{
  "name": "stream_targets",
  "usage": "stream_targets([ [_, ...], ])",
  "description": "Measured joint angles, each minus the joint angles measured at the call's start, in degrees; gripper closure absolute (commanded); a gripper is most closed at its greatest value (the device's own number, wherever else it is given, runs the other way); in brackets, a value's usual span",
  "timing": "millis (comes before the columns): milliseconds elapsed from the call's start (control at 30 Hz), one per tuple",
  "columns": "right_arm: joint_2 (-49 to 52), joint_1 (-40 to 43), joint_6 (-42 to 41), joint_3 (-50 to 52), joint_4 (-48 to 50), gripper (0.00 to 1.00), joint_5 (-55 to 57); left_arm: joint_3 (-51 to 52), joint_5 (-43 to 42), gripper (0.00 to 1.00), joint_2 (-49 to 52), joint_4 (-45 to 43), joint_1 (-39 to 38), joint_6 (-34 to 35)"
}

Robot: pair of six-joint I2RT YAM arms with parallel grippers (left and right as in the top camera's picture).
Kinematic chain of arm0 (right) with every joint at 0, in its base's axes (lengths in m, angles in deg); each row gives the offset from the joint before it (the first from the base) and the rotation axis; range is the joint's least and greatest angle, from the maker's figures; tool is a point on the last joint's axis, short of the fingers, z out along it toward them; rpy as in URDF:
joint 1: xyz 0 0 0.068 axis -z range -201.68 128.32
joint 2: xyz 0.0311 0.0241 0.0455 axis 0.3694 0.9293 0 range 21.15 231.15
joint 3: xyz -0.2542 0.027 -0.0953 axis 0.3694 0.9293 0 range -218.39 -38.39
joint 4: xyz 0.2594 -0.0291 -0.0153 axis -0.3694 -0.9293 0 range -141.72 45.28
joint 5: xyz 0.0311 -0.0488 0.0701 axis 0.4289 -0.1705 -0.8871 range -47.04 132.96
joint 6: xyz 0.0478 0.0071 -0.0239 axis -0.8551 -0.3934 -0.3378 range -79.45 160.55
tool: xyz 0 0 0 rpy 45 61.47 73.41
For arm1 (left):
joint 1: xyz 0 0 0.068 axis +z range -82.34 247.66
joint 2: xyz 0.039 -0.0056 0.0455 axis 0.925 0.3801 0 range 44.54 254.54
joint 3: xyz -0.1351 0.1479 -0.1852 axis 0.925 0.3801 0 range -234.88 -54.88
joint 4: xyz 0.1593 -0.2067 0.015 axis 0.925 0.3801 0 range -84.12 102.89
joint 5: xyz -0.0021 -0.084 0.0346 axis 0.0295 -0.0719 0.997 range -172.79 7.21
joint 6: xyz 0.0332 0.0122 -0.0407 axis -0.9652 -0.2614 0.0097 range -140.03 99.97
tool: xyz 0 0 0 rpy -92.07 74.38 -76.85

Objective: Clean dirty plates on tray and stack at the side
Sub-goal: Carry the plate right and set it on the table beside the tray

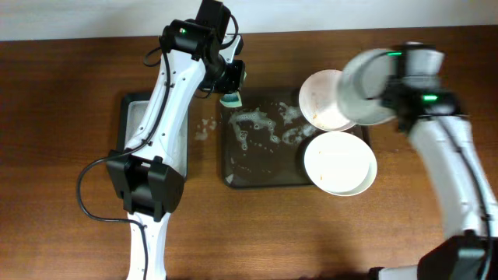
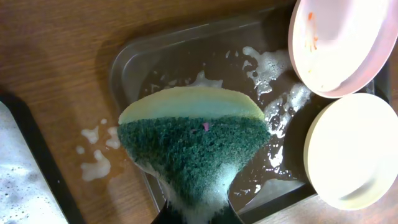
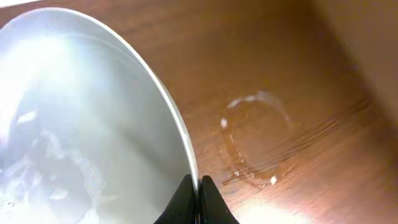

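Note:
The dark brown tray [image 1: 257,167] lies mid-table, foamy inside. A white plate [image 1: 320,99] with orange smears leans on its far right corner, also in the left wrist view [image 2: 345,43]. A clean-looking plate [image 1: 340,163] rests at the near right corner [image 2: 354,149]. My right gripper [image 3: 199,186] is shut on the rim of a third, wet plate [image 3: 81,124], held up and tilted to the right of the tray [image 1: 369,82]. Over the tray's far left corner, my left gripper [image 2: 196,214] is shut on a green-and-yellow sponge [image 2: 193,143], seen from overhead [image 1: 231,99].
A narrow black tray [image 1: 136,124] with foam stands left of the big tray, under the left arm. Foam splashes [image 1: 205,128] lie on the wood between them. A wet ring [image 3: 258,137] marks the table beneath the raised plate.

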Motion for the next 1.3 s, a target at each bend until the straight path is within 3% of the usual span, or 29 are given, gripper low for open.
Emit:
stream_targets([
  [100, 0.4, 13.6, -0.3, 0.0, -0.6, 0.96, -14.6, 0.0, 0.0, 0.99, 0.0, 0.1, 0.0, 0.0],
  [233, 2.4, 26.4, -1.4, 0.0, -0.5, 0.96, -24.7, 0.0, 0.0, 0.99, 0.0, 0.2, 0.0, 0.0],
  [433, 9.8, 35.9, -2.1, 0.0, 0.9, 0.96, -29.3, 0.0, 0.0, 0.99, 0.0, 0.2, 0.0, 0.0],
  [733, 21.1, 40.7, -2.2, 0.0, 5.8, 0.95, -29.6, 0.0, 0.0, 0.99, 0.0, 1.0, 0.0, 0.0],
  [833, 23.6, 40.8, -2.3, 0.0, 6.1, 0.70, -29.6, 0.0, 0.0, 0.99, 0.0, 1.0, 0.0, 0.0],
  [933, 23.7, 40.8, -2.6, 0.0, 6.9, 0.56, -29.9, 0.0, 0.0, 0.99, 0.0, 1.0, 0.0, 0.0],
  [1200, 23.3, 40.6, -2.7, -4.5, -2.5, 0.55, -35.1, 0.0, 0.0, 0.99, 0.0, 0.9, 0.0, 0.0],
  [1300, 19.9, 37.7, -2.1, -9.8, -13.8, 0.56, -38.2, 0.0, 0.0, 0.99, 0.0, 0.8, 0.0, 0.0],
])
